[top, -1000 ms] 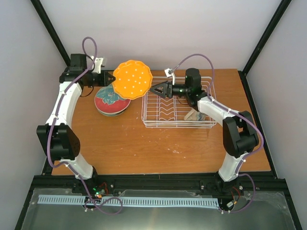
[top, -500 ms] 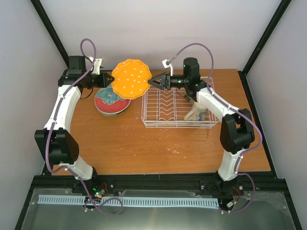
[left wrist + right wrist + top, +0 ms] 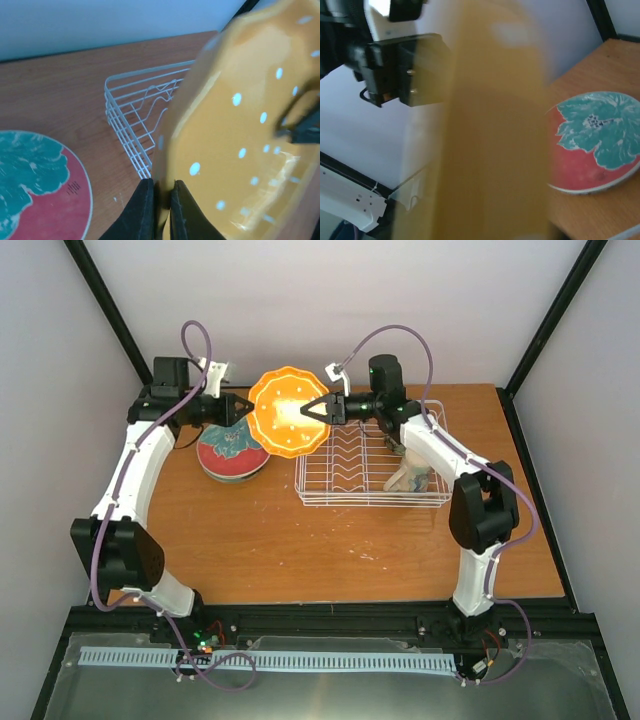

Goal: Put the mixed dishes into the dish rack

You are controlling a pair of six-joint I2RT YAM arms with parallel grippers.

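Note:
The orange-yellow scalloped plate (image 3: 285, 412) (image 3: 240, 130) is held face up in the air between both arms, just left of the dish rack (image 3: 370, 503) (image 3: 132, 125). My left gripper (image 3: 243, 407) (image 3: 161, 200) is shut on its left rim. My right gripper (image 3: 310, 411) is closing on the opposite rim, fingers narrowing onto it. In the right wrist view the blurred plate (image 3: 490, 125) fills the middle and hides that gripper's fingers. A red-and-teal plate (image 3: 232, 448) (image 3: 35, 175) (image 3: 600, 145) lies on the table below. A cream mug (image 3: 410, 477) lies in the rack's right end.
The white wire rack stands at the back right of the wooden table (image 3: 300, 550), its prongs running along the middle. The red-and-teal plate tops a low stack near the left arm. Black frame posts (image 3: 110, 310) rise at the back corners.
The left arm brought the plate slightly right. The right gripper moved left from over the rack to the plate's rim and narrowed its fingers onto it.

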